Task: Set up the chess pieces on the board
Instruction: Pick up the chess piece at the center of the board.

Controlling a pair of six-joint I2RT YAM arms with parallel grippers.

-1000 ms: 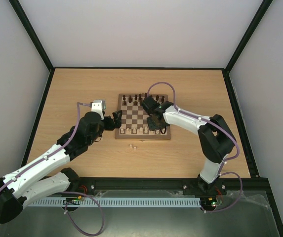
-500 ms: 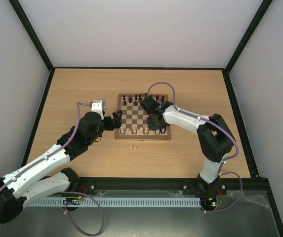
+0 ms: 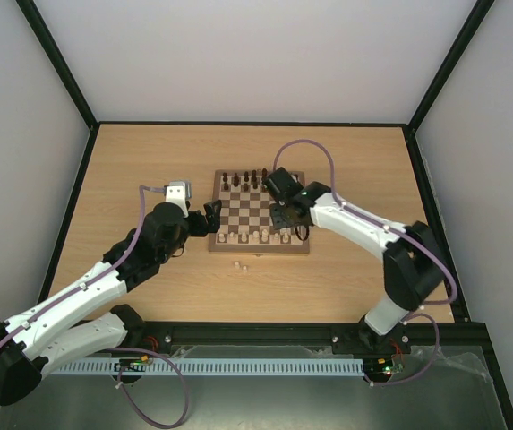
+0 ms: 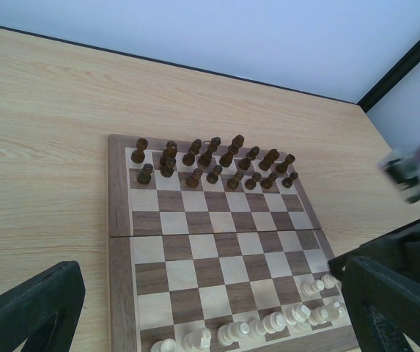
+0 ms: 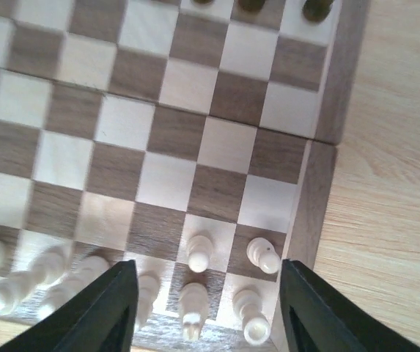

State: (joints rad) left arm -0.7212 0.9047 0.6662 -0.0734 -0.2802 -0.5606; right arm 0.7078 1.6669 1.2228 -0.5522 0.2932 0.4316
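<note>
Right pincer (image 5: pixel 208 275) is hanging released over the lower right corner of the board (image 5: pixel 173 132) in its wrist view. Its two dark fingers (image 5: pixel 114 308) are standing apart and gripping nothing. Cream chess pieces (image 5: pixel 199 251) are standing on the squares beneath the gap, with more of them blurring toward the lower left of that frame.

In the top view the cream ranks are lining the board's lower edge, while two loose pieces (image 3: pixel 242 265) are sitting on the counter (image 3: pixel 149 161) just below it, apart from the board. Whether those two are upright is too small to tell.

Each piece is looking tiny, light and stiff, like turned wood, narrow above and wider at the base, so it is probably tipping easily. A gentle pinch across the stem just above the base is looking like the safest hold, with care for the close neighbours.

At mid-frame the board is lying flat with a seam running across its middle, and dark brown pieces (image 4: pixel 210 158) are crowding its upper ranks. Left pincer (image 4: pixel 211 279) is waiting wide open at the board's left edge, holding nothing.

No brand, label or writing is showing legibly anywhere.
</note>
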